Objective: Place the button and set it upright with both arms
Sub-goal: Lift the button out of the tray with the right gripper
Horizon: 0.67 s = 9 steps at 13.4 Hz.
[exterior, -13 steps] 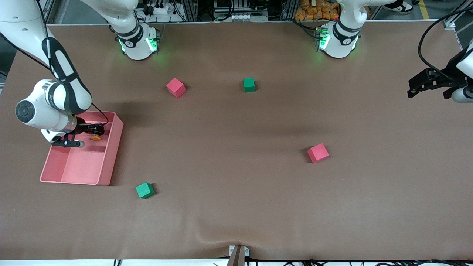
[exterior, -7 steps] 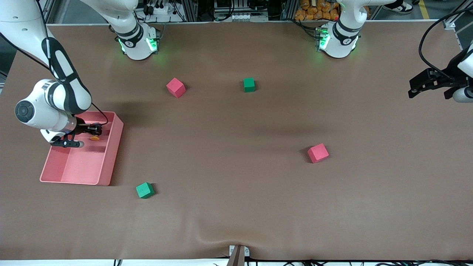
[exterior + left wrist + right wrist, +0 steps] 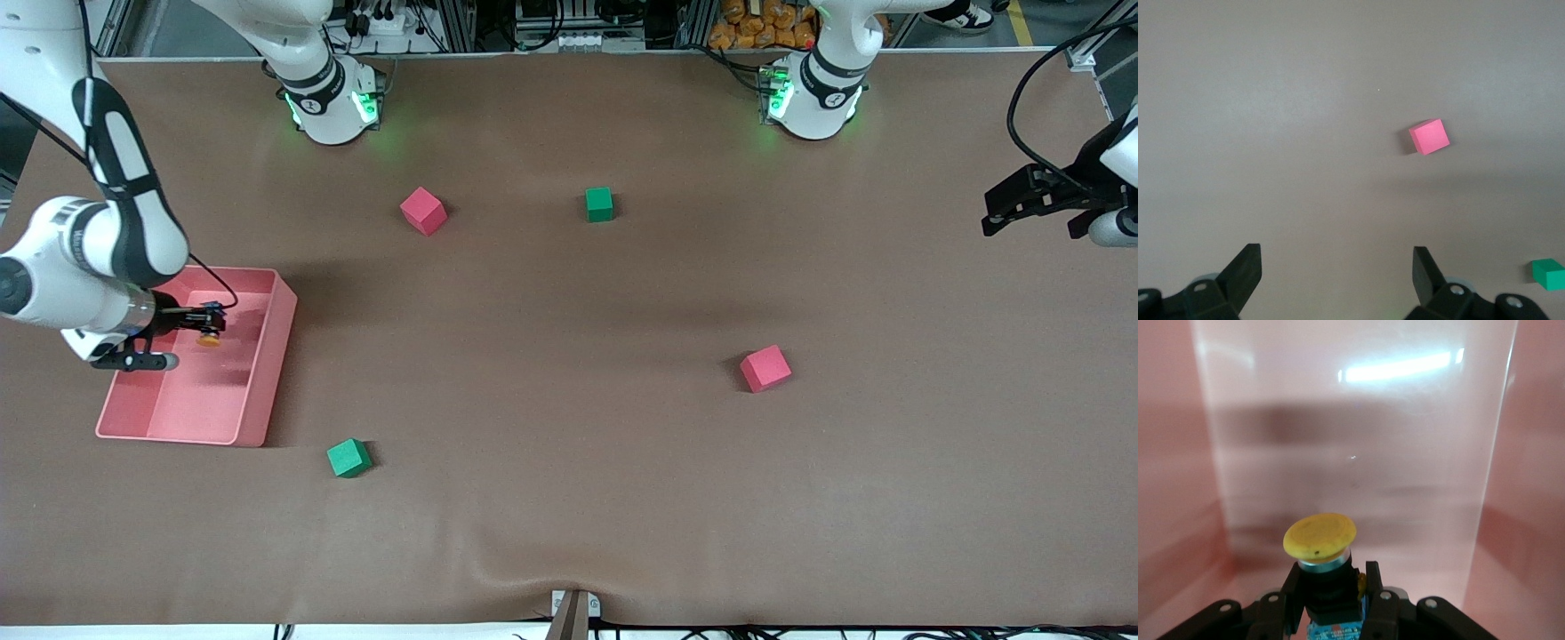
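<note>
The button [image 3: 210, 339] has a black body and a round orange cap [image 3: 1319, 537]. My right gripper [image 3: 203, 321] is shut on its body and holds it inside the pink bin [image 3: 267, 373], above the bin's floor [image 3: 1358, 453]. In the right wrist view the cap points away from the fingers [image 3: 1373, 587]. My left gripper [image 3: 1000, 209] hangs open and empty over the table's edge at the left arm's end. In the left wrist view [image 3: 1337, 263] its fingertips stand wide apart over bare table.
A red cube [image 3: 423, 211] and a green cube [image 3: 599, 204] lie near the bases. Another red cube [image 3: 765, 368] lies mid-table and shows in the left wrist view [image 3: 1429, 136]. A green cube [image 3: 348, 458] lies nearer the camera than the bin.
My right gripper has moved with the button toward the right arm's end of the bin. The left arm has barely moved.
</note>
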Each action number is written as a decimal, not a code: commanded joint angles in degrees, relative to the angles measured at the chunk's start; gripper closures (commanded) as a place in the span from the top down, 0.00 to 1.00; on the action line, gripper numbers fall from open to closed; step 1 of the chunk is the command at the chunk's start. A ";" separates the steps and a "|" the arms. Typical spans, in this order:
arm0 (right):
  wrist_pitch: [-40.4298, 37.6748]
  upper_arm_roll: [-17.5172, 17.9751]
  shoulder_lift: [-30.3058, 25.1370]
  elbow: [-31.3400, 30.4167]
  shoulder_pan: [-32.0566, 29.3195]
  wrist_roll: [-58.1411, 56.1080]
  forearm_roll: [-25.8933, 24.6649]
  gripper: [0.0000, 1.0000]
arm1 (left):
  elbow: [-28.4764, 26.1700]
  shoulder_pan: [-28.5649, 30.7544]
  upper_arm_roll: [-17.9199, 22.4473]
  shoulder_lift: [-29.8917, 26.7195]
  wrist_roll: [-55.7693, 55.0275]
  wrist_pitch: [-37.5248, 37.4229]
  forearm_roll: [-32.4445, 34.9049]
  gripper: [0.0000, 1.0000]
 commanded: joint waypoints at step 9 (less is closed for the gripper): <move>-14.72 0.21 0.62 17.71 22.81 7.76 5.36 0.00 | 1.45 -0.01 -0.23 0.65 1.20 -1.19 0.73 1.00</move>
